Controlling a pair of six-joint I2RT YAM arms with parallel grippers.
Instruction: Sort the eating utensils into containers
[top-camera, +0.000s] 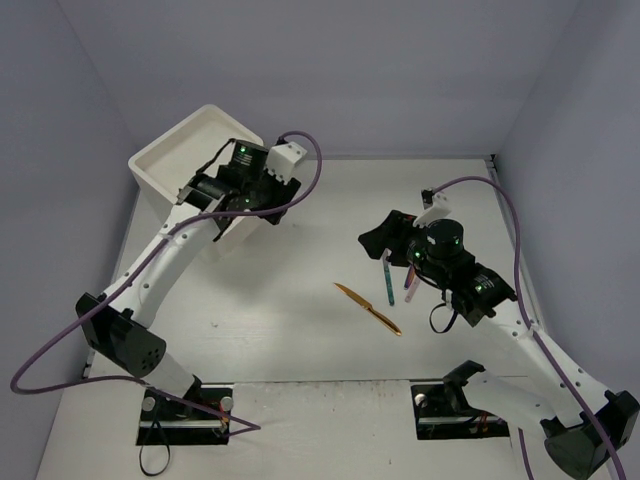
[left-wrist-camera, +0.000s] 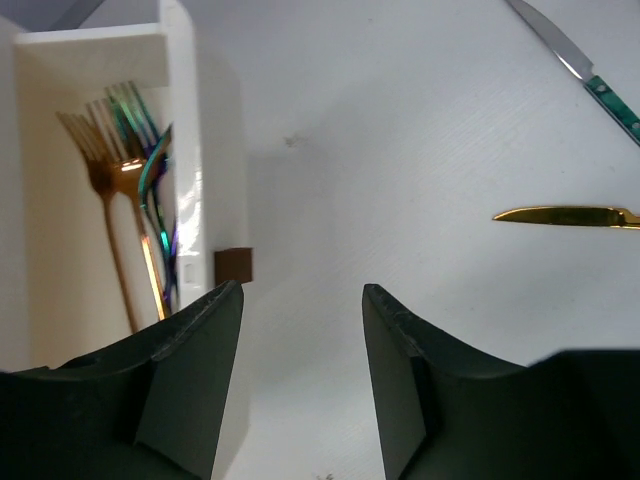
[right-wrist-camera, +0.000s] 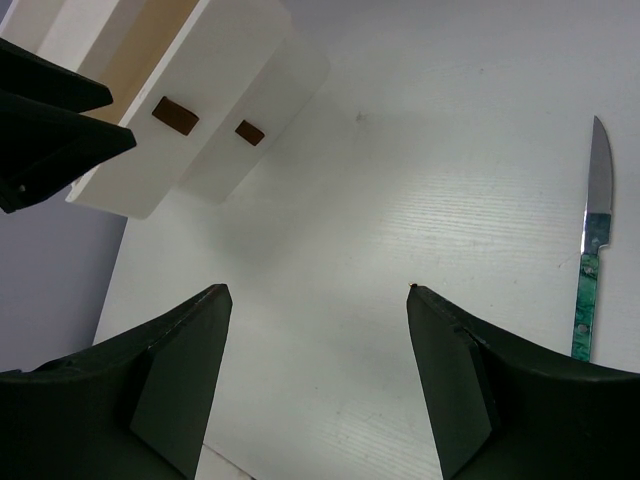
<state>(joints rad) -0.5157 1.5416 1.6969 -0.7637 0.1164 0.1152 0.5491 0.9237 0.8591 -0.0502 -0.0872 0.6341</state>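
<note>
The containers are the drawers of a white cabinet (top-camera: 185, 160) at the back left. One drawer (left-wrist-camera: 185, 150) stands pulled out, with several gold and teal-purple forks (left-wrist-camera: 120, 170) lying in it. My left gripper (left-wrist-camera: 300, 300) hangs open and empty just right of that drawer's brown handle (left-wrist-camera: 233, 265). On the table lie a gold knife (top-camera: 368, 308), a teal-handled knife (top-camera: 387, 278) and a pink utensil (top-camera: 411, 285). My right gripper (right-wrist-camera: 318, 295) is open over bare table, with the teal-handled knife (right-wrist-camera: 590, 270) to its right.
The right wrist view shows two drawer fronts (right-wrist-camera: 230, 110) with brown handles, and the left gripper's fingers (right-wrist-camera: 50, 110) beside them. Grey walls close in the table at the back and on both sides. Purple cables loop off both arms.
</note>
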